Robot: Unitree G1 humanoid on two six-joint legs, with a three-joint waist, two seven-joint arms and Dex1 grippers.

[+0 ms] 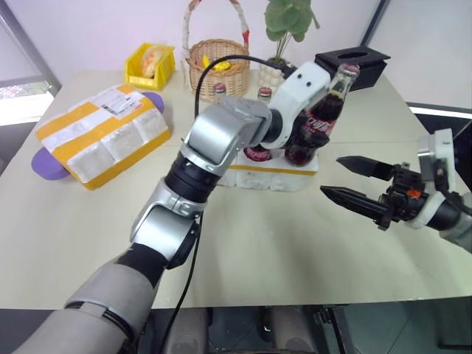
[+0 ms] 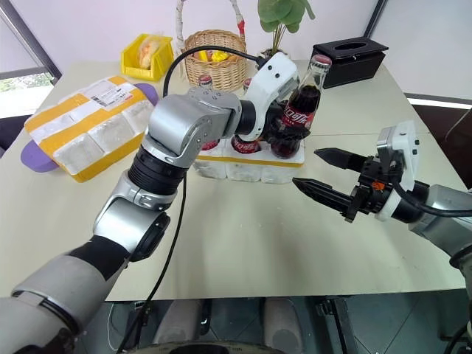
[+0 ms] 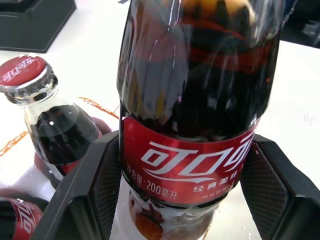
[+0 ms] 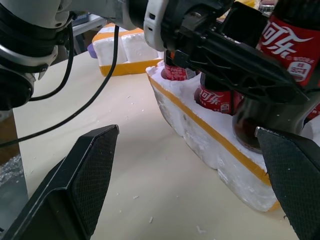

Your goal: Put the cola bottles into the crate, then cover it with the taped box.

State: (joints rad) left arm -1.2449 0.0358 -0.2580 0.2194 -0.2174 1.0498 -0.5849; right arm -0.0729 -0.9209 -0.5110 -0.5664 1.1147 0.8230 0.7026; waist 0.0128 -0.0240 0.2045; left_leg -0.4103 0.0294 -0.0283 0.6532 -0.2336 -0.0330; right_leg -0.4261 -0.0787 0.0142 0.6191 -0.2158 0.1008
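I see the table (image 1: pixel 243 243) carrying every item. The taped box (image 1: pixel 103 136), white styrofoam with wide yellow bands and a shipping label, lies at the table's left side on a purple object (image 1: pixel 46 164), well apart from the crate (image 1: pixel 274 175). The crate sits near the table's centre, a yellow tape band along its side, with cola bottles (image 1: pixel 259 153) standing in its wells. Behind it I note a wicker basket (image 1: pixel 219 65), a small yellow bin (image 1: pixel 150 65), a potted plant (image 1: pixel 286 22) and a black box (image 1: pixel 355 63).

My left gripper (image 3: pixel 175 200) is clamped on one cola bottle (image 1: pixel 328 110) at its red label; the bottle is tilted over the crate's right end, its base low at the wells. My right gripper (image 1: pixel 352 181) stands with its jaws wide apart and empty, just to the right of the crate, above the table.
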